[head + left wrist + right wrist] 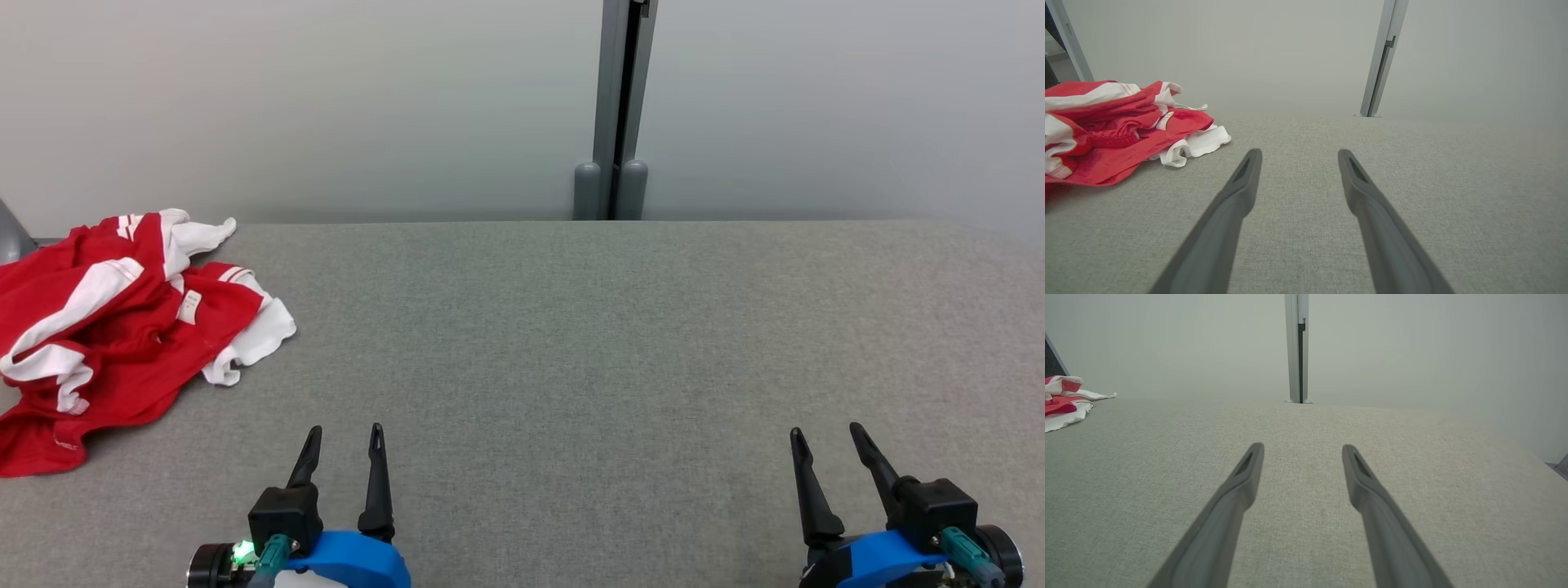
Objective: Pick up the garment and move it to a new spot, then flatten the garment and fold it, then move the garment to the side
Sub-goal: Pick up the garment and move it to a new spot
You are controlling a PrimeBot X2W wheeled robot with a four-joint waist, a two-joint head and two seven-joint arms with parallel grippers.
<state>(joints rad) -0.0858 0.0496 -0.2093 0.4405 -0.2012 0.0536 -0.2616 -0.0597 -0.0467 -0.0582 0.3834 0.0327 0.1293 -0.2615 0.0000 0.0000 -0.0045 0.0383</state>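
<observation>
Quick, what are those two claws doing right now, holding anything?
Left gripper: open, holding nothing.
Right gripper: open, holding nothing.

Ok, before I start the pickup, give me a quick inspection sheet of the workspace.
Surface: table with a flat grey fabric top.
Job's things: red and white garment, crumpled in a heap at the far left, not yet picked up.
Clutter: nothing seen.
Claws: left claw and right claw both open, holding nothing, at the near edge, apart from the garment.
Cables: teal plugs at the claw bases; nothing loose seen.
Surroundings: pale wall behind, grey upright post at the table's far edge.
</observation>
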